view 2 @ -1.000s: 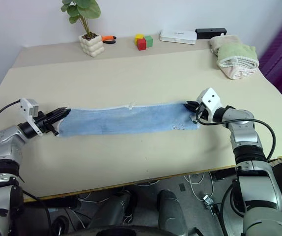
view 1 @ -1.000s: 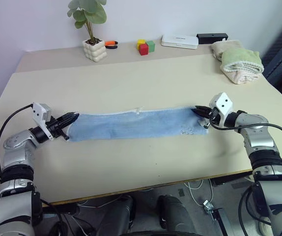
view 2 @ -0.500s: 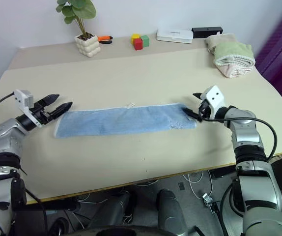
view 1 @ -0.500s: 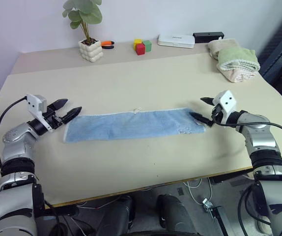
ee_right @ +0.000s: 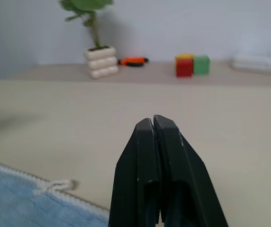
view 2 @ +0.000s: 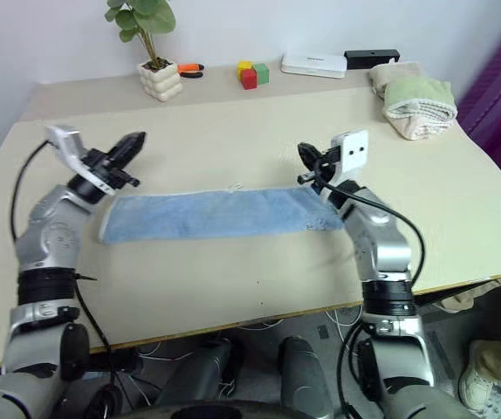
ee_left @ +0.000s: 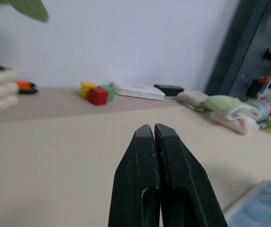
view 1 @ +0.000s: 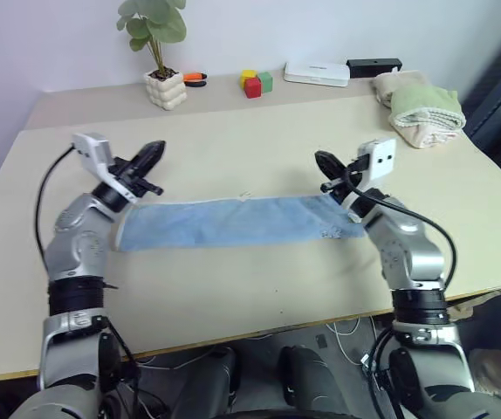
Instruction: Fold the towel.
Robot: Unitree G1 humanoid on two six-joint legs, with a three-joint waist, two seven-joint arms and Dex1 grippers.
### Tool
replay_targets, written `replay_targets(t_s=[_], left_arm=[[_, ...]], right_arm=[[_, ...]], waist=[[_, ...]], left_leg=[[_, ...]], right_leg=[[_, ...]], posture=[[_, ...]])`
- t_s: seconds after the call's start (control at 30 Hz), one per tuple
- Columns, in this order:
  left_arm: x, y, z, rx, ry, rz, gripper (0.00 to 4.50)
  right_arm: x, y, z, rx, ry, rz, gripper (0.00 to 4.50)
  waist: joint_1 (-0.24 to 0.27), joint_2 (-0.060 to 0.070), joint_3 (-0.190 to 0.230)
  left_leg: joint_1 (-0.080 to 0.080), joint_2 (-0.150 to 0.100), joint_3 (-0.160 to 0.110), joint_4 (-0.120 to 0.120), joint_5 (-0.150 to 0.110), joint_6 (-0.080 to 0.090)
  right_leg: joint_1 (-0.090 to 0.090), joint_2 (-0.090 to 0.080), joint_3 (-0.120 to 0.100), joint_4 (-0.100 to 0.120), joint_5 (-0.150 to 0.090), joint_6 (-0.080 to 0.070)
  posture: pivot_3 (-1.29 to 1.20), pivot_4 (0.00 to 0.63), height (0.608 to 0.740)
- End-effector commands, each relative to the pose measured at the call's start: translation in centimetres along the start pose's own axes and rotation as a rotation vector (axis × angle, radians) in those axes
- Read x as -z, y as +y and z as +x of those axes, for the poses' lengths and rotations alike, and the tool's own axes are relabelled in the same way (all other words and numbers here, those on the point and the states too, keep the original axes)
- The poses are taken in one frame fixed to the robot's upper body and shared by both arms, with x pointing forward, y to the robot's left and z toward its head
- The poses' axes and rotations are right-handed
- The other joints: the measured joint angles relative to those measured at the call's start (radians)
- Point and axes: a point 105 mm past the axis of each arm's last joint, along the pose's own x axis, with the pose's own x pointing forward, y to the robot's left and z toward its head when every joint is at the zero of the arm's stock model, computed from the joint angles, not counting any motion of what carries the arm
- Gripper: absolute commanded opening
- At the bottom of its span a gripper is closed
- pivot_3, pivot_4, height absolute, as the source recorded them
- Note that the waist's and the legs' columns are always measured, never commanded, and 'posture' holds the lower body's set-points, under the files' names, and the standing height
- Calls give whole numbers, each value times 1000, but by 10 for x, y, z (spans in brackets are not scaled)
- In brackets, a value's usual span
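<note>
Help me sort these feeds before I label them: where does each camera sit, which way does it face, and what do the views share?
Left eye and right eye views: on the head, looking forward and down at the table; both arms show, with the left gripper and right gripper shut above the towel.
Left wrist view: along its shut fingers toward the colored blocks and stacked towels.
Right wrist view: along its shut fingers toward the potted plant.
Shared: blocks, towel and table appear in all views.
</note>
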Motion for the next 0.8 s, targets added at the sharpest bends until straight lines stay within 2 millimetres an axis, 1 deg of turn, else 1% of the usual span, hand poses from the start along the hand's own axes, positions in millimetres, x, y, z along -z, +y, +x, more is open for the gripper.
replay_targets(t_s=[0.03, 0.07, 0.13, 0.17, 0.2, 0.23, 0.27, 0.3, 0.33, 0.37, 0.4, 0.43, 0.47, 0.53, 0.63, 0.73, 0.77, 0.8], left_arm=[[23, -14, 7, -45, 10, -72, 64], [38, -13, 5, -69, 43, -93, 64], [58, -12, 1, -91, 91, -96, 64], [68, -4, -4, -138, 114, -119, 64], [81, 10, -11, -215, 166, -103, 64], [88, 22, -19, -276, 190, -73, 64], [89, 30, -24, -313, 200, -75, 64], [89, 40, -31, -343, 219, -41, 64], [87, 46, -36, -357, 226, -23, 64], [83, 51, -39, -361, 220, -6, 64], [77, 63, -46, -395, 224, 12, 64], [70, 67, -49, -394, 215, 2, 64], [64, 70, -51, -386, 203, -31, 64], [57, 73, -54, -365, 186, -55, 64], [58, 72, -59, -319, 219, -45, 64], [53, 66, -59, -265, 223, -18, 852], [51, 64, -58, -254, 220, -10, 1327], [48, 62, -57, -235, 210, -9, 1772]], right_arm=[[14, 12, 2, 54, 31, -13, 14], [21, 10, 1, 79, 41, -19, 14], [31, 3, -2, 121, 45, -11, 14], [42, -5, -6, 153, 59, 4, 14], [56, -16, -14, 198, 102, -8, 14], [67, -28, -22, 245, 128, 6, 14], [71, -35, -27, 270, 132, 42, 14], [71, -42, -31, 285, 134, 30, 14], [70, -45, -33, 290, 130, 21, 14], [69, -48, -35, 292, 133, -3, 14], [70, -57, -39, 307, 151, -21, 14], [71, -63, -42, 315, 165, -41, 14], [71, -70, -45, 320, 178, -65, 14], [67, -81, -49, 347, 175, -54, 14], [59, -86, -51, 320, 159, -55, 14], [45, -88, -52, 302, 124, -2, 798], [43, -89, -52, 303, 118, 15, 1301], [35, -86, -51, 279, 93, 30, 1736]], waist=[[-2, 0, 0], [-2, 0, 0], [-5, 0, 0], [-5, 0, 0], [-4, 0, -1], [-3, 0, -1], [-2, 0, -1], [-2, 0, -1], [-3, 0, -3], [-3, 0, -3], [-3, 0, -3], [-4, 0, -3], [-4, 0, -3], [-3, 0, -3], [4, 0, -3], [5, 0, -3], [4, 0, -3], [2, 0, -3]], left_leg=[[0, 0, 0, 0, 0, 0], [0, 0, 0, 0, 1, -1], [0, 0, 1, 0, 1, -2], [0, 0, 1, 0, 1, -2], [0, 0, 1, 0, 1, -1], [1, 0, 1, -1, 1, -1], [1, 0, 1, -1, 1, -1], [1, 0, 0, -1, 1, -1], [1, 0, 0, 0, 1, -1], [3, 0, 1, 0, 1, -1], [5, 0, 1, 0, 0, -1], [6, 0, 1, -1, 0, -1], [6, 0, 1, -1, 0, -1], [6, 0, 0, -1, 0, 0], [6, 0, -1, -1, 0, 0], [6, 0, 0, 0, 0, 0], [6, 0, 0, 0, 0, 0], [6, 0, 0, -1, 0, 0]], right_leg=[[0, 0, 0, 0, 0, 0], [0, 0, 0, 0, 0, 0], [-1, 1, 1, 0, 0, 0], [-1, 1, 1, 1, 0, 0], [-1, 1, 1, 1, 0, 0], [0, 1, 0, 1, 0, 0], [0, 1, 0, 1, 0, 0], [1, 1, 0, 1, 0, 0], [1, 1, 0, 1, 0, 0], [2, 1, 0, 1, 0, 0], [4, 1, 0, 0, 0, 0], [5, 1, 0, 0, 0, 0], [5, 1, 0, 0, 0, 0], [5, 1, 0, 0, 0, 0], [5, 1, -1, -1, 0, 0], [6, 0, -1, -1, 0, 0], [6, 0, -1, -1, 0, 0], [6, 0, -1, -1, 0, 0]], posture=[[0, 150, 740], [0, 150, 740], [0, 150, 740], [0, 150, 740], [0, 150, 740], [0, 150, 740], [0, 150, 740], [0, 150, 740], [0, 150, 740], [0, 150, 740], [0, 150, 740], [0, 150, 740], [0, 150, 740], [0, 150, 740], [0, 150, 740], [0, 150, 740], [0, 150, 740], [0, 150, 740]])
